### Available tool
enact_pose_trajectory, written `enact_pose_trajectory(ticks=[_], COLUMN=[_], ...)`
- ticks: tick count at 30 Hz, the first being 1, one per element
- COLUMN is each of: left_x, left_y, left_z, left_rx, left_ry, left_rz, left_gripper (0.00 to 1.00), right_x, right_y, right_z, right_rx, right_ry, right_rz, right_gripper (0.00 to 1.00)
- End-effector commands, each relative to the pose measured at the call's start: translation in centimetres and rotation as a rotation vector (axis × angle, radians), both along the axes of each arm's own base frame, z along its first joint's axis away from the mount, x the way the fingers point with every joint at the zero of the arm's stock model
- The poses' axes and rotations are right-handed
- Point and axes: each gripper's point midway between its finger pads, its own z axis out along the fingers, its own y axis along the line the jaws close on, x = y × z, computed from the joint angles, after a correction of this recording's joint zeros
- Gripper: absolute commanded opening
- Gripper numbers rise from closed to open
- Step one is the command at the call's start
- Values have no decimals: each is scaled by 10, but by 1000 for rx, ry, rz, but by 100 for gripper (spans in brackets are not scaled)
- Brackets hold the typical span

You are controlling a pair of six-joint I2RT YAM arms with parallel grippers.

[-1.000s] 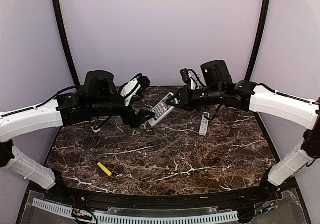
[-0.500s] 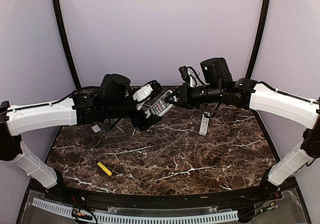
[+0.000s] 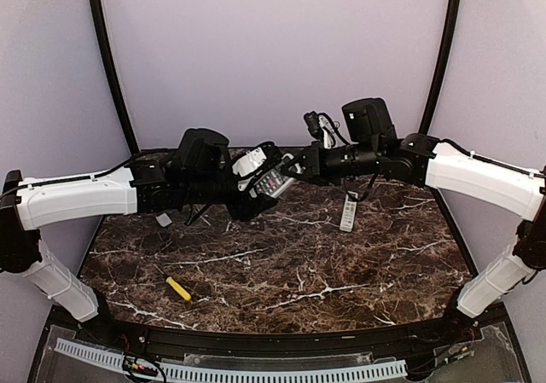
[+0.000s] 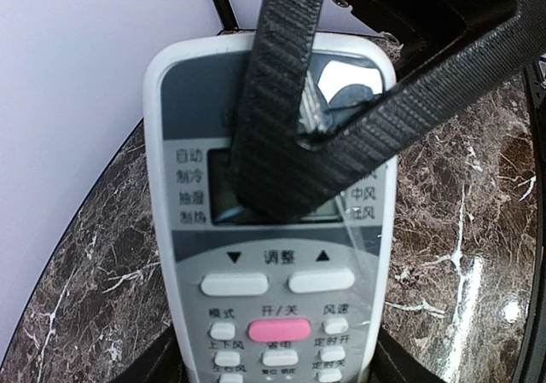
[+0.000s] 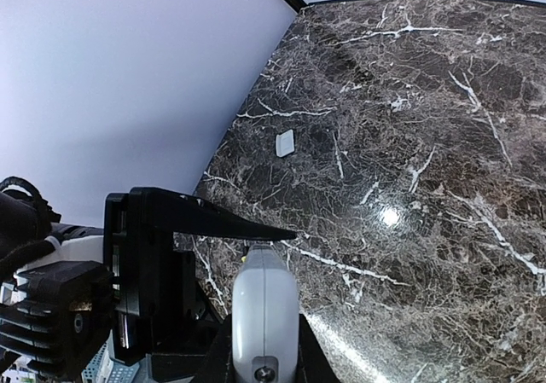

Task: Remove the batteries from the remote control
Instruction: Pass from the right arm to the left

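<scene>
Midair remote [image 3: 275,182] between outstretched left hand [image 3: 261,176], right hand [image 3: 292,171]

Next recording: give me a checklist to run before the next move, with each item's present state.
1. Right gripper clamped on the raised remote: ok.
2. Left gripper fingers either side of its lower end: ok.
3. Left grip closed tight: cannot tell.
4. Battery side showing: not ok, only the button face.
5. Batteries in view: not ok.
6. Second remote and screwdriver lying apart from both grippers: ok.
</scene>
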Motion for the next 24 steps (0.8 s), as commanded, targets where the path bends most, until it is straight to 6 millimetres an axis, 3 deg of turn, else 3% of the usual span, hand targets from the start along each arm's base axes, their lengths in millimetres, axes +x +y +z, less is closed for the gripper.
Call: enact_pose_trajectory(ticks=[1, 8, 13, 16, 20, 22, 24], left_x=[-1, -1, -9, -10, -16, -18, -20], left_y=[-3, -3, -7, -5, 1, 5, 9], left_z=[6, 9, 11, 9, 14, 14, 14], left_rx=[-5, -45, -103, -123, -183, -202, -216], left_ry=[4, 19, 74, 105, 129, 151, 174], left_rz=[-8, 10, -4, 14, 37, 50, 64], left_gripper=[63, 42, 33, 28, 24, 23, 23], right_x=[-2, -1, -1, -3, -3, -2, 0], right_y=[10, 8, 5, 3, -3, -9, -16], right_z=[22, 22, 25, 27, 36, 40, 38], right_rx=[49, 50, 53, 58, 82, 81, 66], right_ry=[-60, -73, -84, -92, -119, -136, -138], right_rz=[32, 31, 17, 14, -1, -21, -47], right_gripper=[0, 0, 4, 29, 76, 89, 94])
